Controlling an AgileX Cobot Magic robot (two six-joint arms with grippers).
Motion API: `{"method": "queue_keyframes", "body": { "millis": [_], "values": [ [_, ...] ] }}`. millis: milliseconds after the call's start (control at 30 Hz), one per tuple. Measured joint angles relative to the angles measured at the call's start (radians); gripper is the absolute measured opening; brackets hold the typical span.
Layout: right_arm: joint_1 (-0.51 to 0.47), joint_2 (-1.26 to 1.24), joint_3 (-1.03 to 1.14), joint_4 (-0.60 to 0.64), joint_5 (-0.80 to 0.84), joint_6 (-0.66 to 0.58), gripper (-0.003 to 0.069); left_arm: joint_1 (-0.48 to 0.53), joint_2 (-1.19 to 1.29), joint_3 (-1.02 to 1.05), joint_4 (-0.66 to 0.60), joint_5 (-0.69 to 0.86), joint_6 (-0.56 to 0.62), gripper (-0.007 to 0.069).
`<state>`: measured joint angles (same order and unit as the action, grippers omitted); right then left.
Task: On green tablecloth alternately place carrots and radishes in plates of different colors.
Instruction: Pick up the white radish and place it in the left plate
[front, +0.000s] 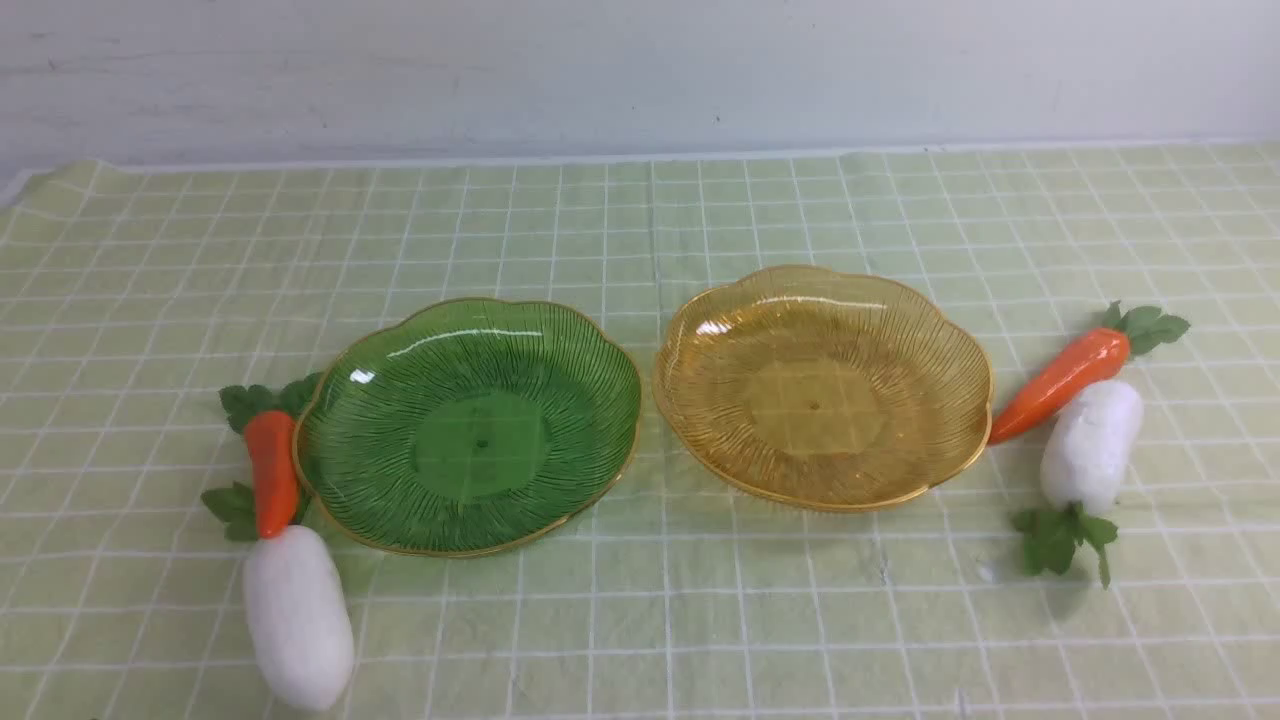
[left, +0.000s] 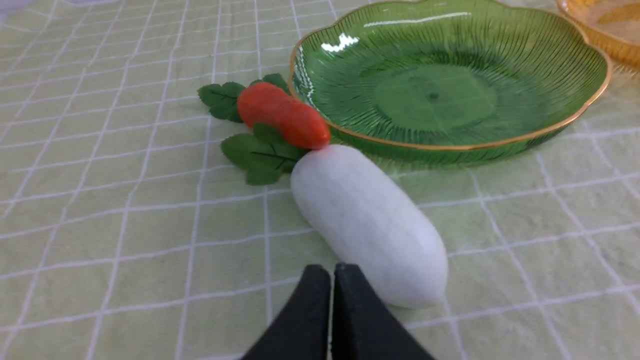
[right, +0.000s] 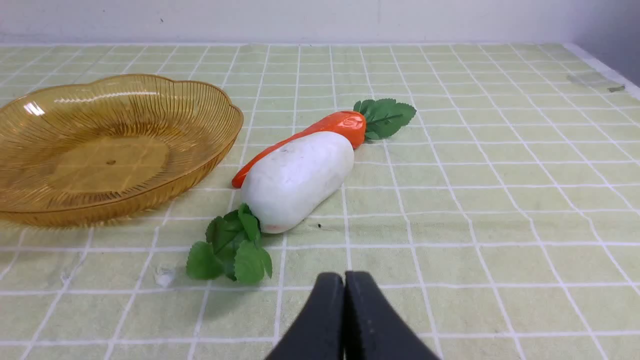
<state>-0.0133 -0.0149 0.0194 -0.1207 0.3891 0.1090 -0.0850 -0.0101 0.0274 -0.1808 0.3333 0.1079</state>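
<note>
- left carrot (front: 273, 470): lies against the rim of the green plate (front: 470, 425); its tip meets the left radish (front: 297, 617), which lies nearer the robot.
- left gripper (left: 332, 272): jaws pressed together, empty, just short of that radish's blunt end. They should probably part wide first, then close across the thick middle.
- amber plate (front: 822, 388): empty like the green one; the two rims almost touch.
- right carrot (front: 1060, 382): tip by the amber rim, touching the right radish (front: 1092, 445), whose leaves point toward the robot.
- right gripper (right: 344, 280): jaws closed on nothing, short of those leaves.
- green tablecloth (front: 640, 620): open room in front of the plates; far edge by the wall, right edge well clear.
</note>
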Motion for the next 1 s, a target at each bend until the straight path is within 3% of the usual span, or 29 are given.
{"method": "queue_keyframes", "body": {
  "millis": [100,200,333,500,567,667,733,933,1000],
  "values": [
    [0.0,0.0,0.0,0.0,0.0,0.0,-0.0013,0.0,0.0,0.001,-0.039,-0.013,-0.006,-0.0008],
    [0.0,0.0,0.0,0.0,0.0,0.0,-0.0013,0.0,0.0,0.001,-0.296,-0.103,-0.033,-0.0008],
    [0.0,0.0,0.0,-0.001,0.0,0.0,-0.0013,0.0,0.0,0.001,-0.489,-0.182,-0.032,-0.0008],
    [0.0,0.0,0.0,-0.001,0.0,0.0,-0.0013,0.0,0.0,0.001,-0.772,-0.393,-0.027,-0.0008],
    [0.0,0.0,0.0,-0.001,0.0,0.0,-0.0013,0.0,0.0,-0.001,-0.845,-0.511,-0.031,-0.0008],
    [0.0,0.0,0.0,-0.001,0.0,0.0,-0.0013,0.0,0.0,-0.061,-0.863,-0.552,-0.006,-0.0008],
    [0.0,0.0,0.0,-0.001,0.0,0.0,-0.0013,0.0,0.0,-0.114,-0.84,-0.531,0.028,-0.0008],
    [0.0,0.0,0.0,-0.001,0.0,0.0,-0.0013,0.0,0.331,-0.555,-0.733,-0.099,0.402,-0.0008],
    [0.0,0.0,0.0,0.004,-0.002,0.0,-0.0013,0.0,0.478,-0.636,-0.674,0.069,0.424,-0.0008]
  ]
}}
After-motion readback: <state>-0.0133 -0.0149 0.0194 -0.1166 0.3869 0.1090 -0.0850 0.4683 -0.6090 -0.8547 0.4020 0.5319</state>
